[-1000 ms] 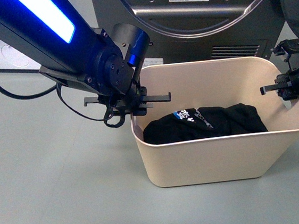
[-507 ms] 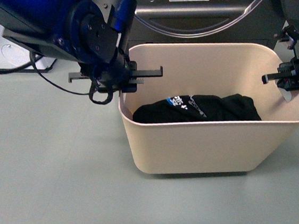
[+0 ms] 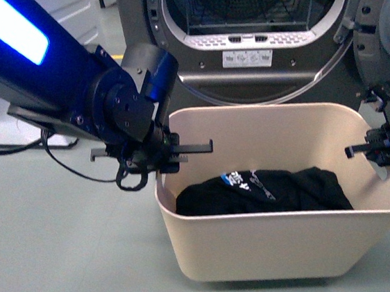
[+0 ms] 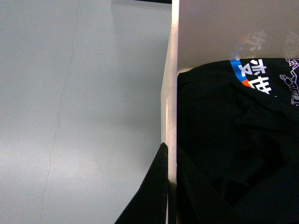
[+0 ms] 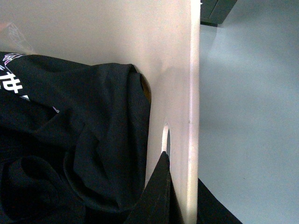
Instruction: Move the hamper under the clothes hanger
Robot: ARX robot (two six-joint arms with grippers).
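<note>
Hamper [image 3: 282, 248] is seen lower centre-right in the front view, on the floor [image 3: 67, 257] directly in front of the open dryer [image 3: 260, 34], with a black garment [image 3: 263, 193] lying in its bottom. The clothes hanger is not seen in any view, so the target cannot be located from here. Left hand [image 3: 161, 165] is closed on the rim at the tub's left end. In the left wrist view one finger [image 4: 149, 196] is seen outside the wall and the other inside, with the wall pinched between. Right hand [image 3: 389, 152] is clamped the same way on the right end, with its inner finger [image 5: 159, 196] just beside the handle cut-out [image 5: 166, 137] and its outer finger beyond the wall. Whether the base is clear of the floor cannot be told. Step is judged to be a two-handed carry, early on, with the hanger not yet reached. Both hands should be moved together at matched speed and height, with spacing fixed so the thin walls are not spread or squeezed. The rim should be held level so the garment is not tipped out. Firm clamp force is needed, as a pinch on a smooth tapered wall could slip up off the rim. The tub should be drawn clear of the dryer before any turn. The hanger should be brought into front view before set-down and the tub centred under the bar.
</note>
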